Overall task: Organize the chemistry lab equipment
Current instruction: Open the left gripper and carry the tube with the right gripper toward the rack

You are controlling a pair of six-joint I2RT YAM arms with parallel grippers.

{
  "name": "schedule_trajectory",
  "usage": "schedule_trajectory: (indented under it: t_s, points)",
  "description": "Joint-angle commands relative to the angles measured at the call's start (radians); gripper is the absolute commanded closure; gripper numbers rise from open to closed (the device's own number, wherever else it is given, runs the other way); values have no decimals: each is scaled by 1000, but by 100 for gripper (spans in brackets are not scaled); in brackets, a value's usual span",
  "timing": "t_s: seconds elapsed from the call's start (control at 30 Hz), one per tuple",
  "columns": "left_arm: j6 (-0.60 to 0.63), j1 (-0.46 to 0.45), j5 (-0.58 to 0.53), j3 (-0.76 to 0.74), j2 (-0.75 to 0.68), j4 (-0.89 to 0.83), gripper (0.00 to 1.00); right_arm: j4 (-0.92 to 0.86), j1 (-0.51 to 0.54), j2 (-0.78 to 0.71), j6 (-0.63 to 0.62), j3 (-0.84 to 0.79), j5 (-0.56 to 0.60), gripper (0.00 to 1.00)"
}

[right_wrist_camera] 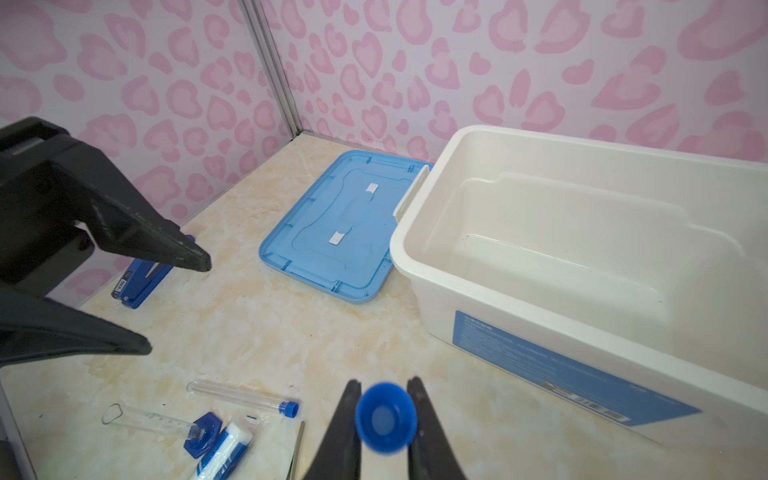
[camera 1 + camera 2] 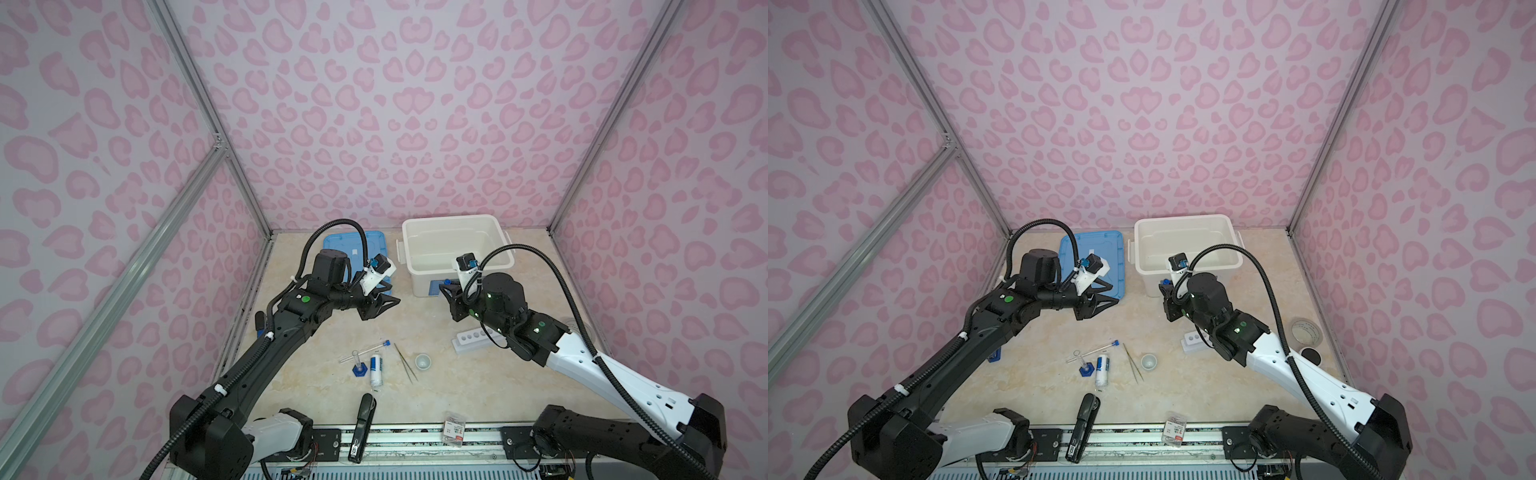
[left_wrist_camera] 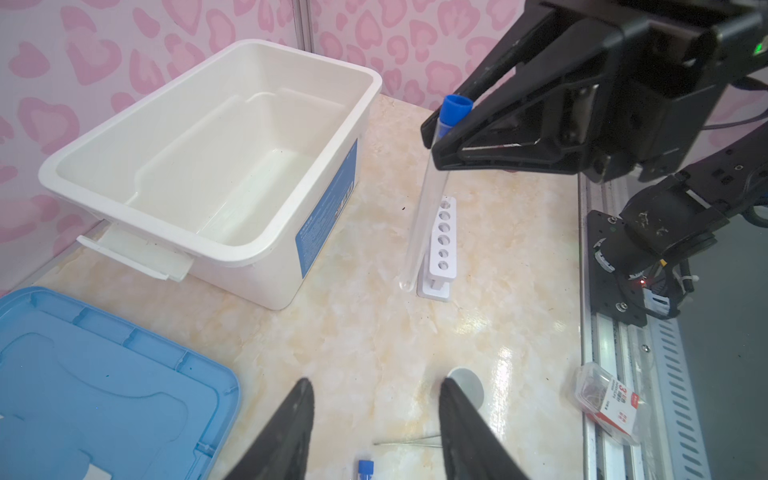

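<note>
My right gripper [image 1: 384, 381] is shut on a clear tube [image 3: 428, 195] just below its blue cap [image 3: 455, 110]. The tube hangs upright near the white bin's front, beside the six-hole white rack [image 3: 442, 241]. My left gripper [image 3: 376, 380] is open and empty, above the table between the blue lid and the bin. On the table in front lie another blue-capped tube [image 2: 365, 351], a blue-based cylinder [image 2: 357, 363], a white blue-labelled bottle [image 2: 376, 370], metal tweezers [image 2: 405, 361] and a tiny white cup [image 2: 423, 361].
An open white bin [image 2: 453, 219] stands at the back right with its blue lid [image 2: 353, 245] flat beside it. A black stapler [image 2: 363, 428] and a staples box [image 2: 455, 428] lie at the front edge. A blue stapler [image 1: 141, 276] sits by the left wall, tape rolls [image 2: 1306, 330] at the right.
</note>
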Motion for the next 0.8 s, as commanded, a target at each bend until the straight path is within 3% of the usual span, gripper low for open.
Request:
schedule_trajectory:
  t_s: [0.0,0.5,0.77]
  points:
    - [-6,1,-13,-6,-13,44,49,-69,-1,-56,-7,-31,143,82]
    - [-17,0,-9,-4,-12,58,49,-189,-6,-253,18,-126,333,82]
    - [-19,0,-1,-5,-12,61,49,-228,-25,-317,37,-170,379,82]
